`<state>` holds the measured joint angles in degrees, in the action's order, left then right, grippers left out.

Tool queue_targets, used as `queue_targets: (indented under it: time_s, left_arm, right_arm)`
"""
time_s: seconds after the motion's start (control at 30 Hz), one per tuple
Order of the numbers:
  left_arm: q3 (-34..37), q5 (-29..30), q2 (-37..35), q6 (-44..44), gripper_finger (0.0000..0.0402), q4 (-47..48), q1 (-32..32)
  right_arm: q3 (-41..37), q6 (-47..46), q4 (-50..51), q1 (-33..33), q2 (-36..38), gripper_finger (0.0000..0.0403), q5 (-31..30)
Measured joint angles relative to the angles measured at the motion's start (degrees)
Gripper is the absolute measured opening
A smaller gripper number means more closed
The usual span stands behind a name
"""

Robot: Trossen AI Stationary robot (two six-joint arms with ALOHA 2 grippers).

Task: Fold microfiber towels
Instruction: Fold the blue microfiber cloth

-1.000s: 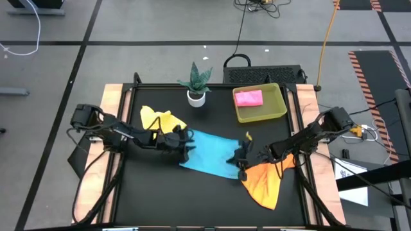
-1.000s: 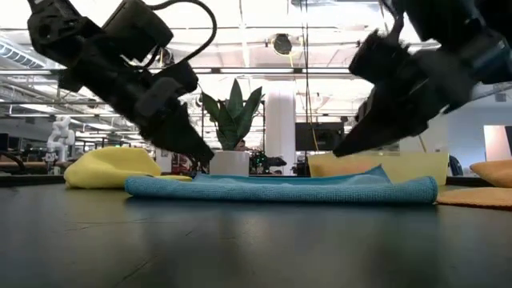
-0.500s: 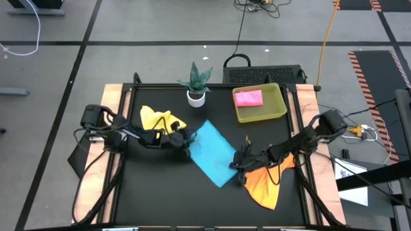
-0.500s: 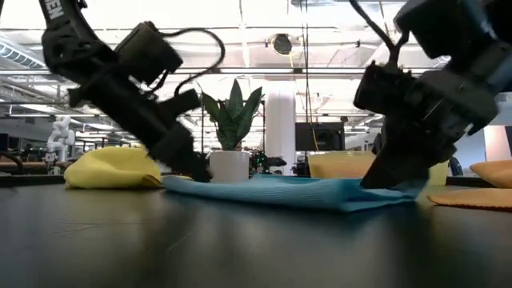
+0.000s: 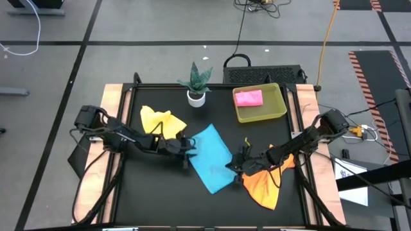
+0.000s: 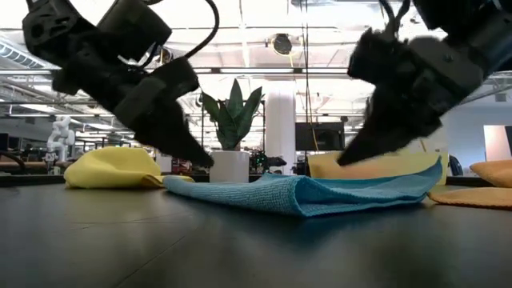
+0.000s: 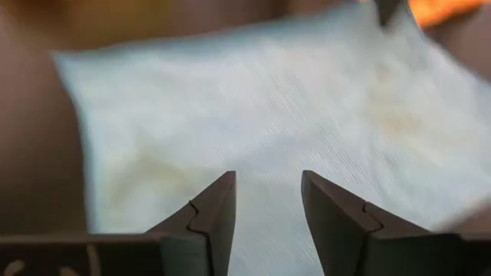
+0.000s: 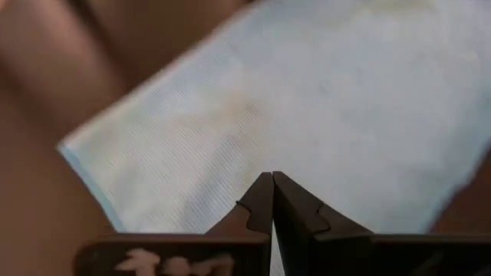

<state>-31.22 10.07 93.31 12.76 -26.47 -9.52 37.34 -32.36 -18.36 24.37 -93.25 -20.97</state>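
A light blue towel [image 5: 210, 160], folded over, lies slanted on the black table mat, its fold toward the near edge [image 6: 304, 198]. My left gripper [image 5: 187, 147] stands open at the towel's left edge, and in the low view its tips [image 6: 206, 160] hang just above the cloth. My right gripper [image 5: 238, 167] is shut at the towel's right edge, its tip [image 6: 342, 160] also a little above the cloth. A yellow towel [image 5: 160, 120] lies crumpled at the far left. An orange towel [image 5: 264, 181] lies at the near right. A folded pink towel [image 5: 249, 97] rests in the tray.
A yellow-green tray [image 5: 277, 109] stands at the far right. A small potted plant [image 5: 197, 83] stands at the far middle. The wooden table edges [image 5: 110, 128] run along both sides of the mat. Bare mat lies along the near edge.
The blue towel has been turned about on the mat, from lying crosswise left to right to lying slanted from far to near. Half a second ago both grippers' tips were down on it. Now both stand slightly higher, and my left gripper has come toward the near edge.
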Motion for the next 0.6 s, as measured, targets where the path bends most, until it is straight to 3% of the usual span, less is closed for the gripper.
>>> queue_targets:
  time_s: [0.2, 0.47, 0.6]
  left_arm:
    - [0.0, 5.6, 4.5, 0.1, 0.0152, 0.6, -2.3]
    - [0.0, 9.6, 1.3, -6.1, 0.0152, 1.2, 1.7]
    - [0.0, 9.3, -1.5, -6.2, 0.0152, 1.4, 2.1]
  right_arm:
    - [0.0, -7.0, 6.0, 0.3, -2.7, 0.0000, 0.7]
    - [0.9, -7.1, -13.9, 4.4, -10.6, 0.0000, 6.8]
    - [1.5, -1.1, -19.1, 5.5, -8.8, 0.0000, 6.5]
